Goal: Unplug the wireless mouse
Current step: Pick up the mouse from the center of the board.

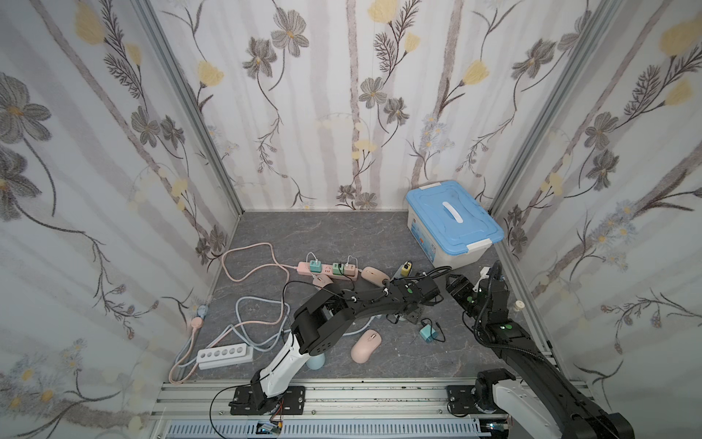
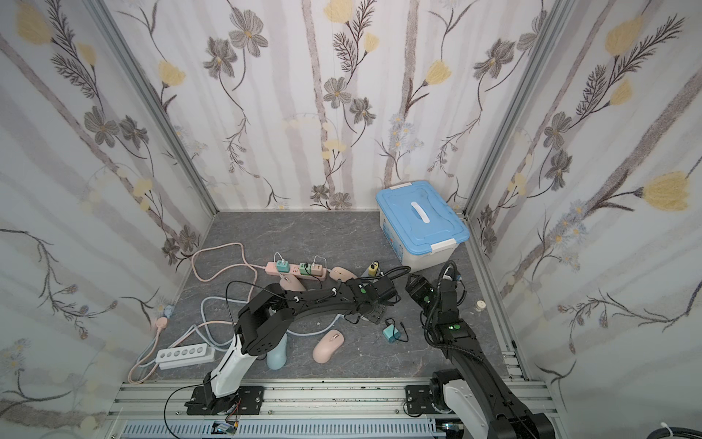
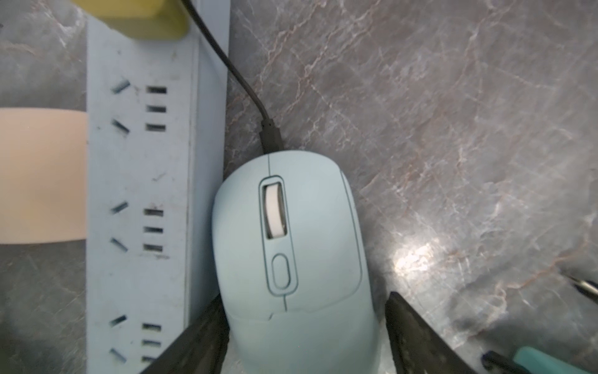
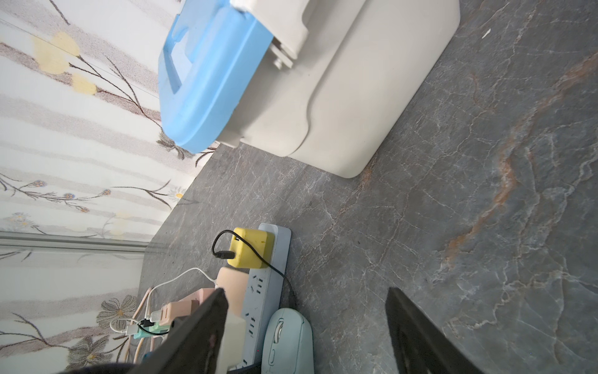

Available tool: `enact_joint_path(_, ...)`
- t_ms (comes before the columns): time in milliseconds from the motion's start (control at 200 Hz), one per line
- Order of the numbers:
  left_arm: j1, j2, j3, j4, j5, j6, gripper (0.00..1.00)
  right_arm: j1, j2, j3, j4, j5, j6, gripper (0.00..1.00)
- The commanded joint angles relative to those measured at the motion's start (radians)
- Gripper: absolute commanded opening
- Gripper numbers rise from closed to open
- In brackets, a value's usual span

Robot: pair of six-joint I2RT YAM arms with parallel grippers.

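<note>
Straddling the mouse (image 3: 291, 259), lower centre of the left wrist view, with left gripper (image 3: 305, 296) wide, not pinching. Probably light, slick: hold its sides, tug the plug (image 3: 270, 136). Right gripper (image 4: 306, 289) wide, empty.

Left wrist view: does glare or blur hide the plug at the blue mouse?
Left wrist view: black plug at the blue mouse is sharp, unshaded; glare lies on the tabletop beside the mouse, off it; yellow charger at the edge is soft.
</note>
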Motion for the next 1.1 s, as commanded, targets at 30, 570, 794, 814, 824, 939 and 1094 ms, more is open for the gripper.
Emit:
enact_joint_path(30,0.000,0.028,0.028,-0.040,-0.053,0.030,0.77,0.000,-0.003,0.001,0.037,-0.002,0.008,0.78)
enact_joint_path(570,0.000,-0.093,-0.174,0.180,0.088,0.104,0.47,0.019,0.023,-0.021,0.055,-0.074,-0.045,0.75)
enact_joint_path(794,0.001,-0.163,-0.274,0.303,0.136,0.149,0.19,0.084,0.116,-0.022,0.128,-0.161,-0.090,0.70)
enact_joint_path(814,0.002,-0.169,-0.280,0.312,0.137,0.152,0.16,0.092,0.126,-0.021,0.135,-0.167,-0.091,0.69)
enact_joint_path(824,0.001,-0.172,-0.281,0.316,0.137,0.154,0.14,0.097,0.133,-0.022,0.139,-0.168,-0.091,0.69)
enact_joint_path(939,0.005,-0.204,-0.307,0.353,0.123,0.161,0.00,0.132,0.175,-0.032,0.197,-0.192,-0.067,0.64)
enact_joint_path(1094,0.032,-0.250,-0.330,0.368,0.104,0.165,0.00,0.162,0.196,-0.016,0.238,-0.205,-0.054,0.63)
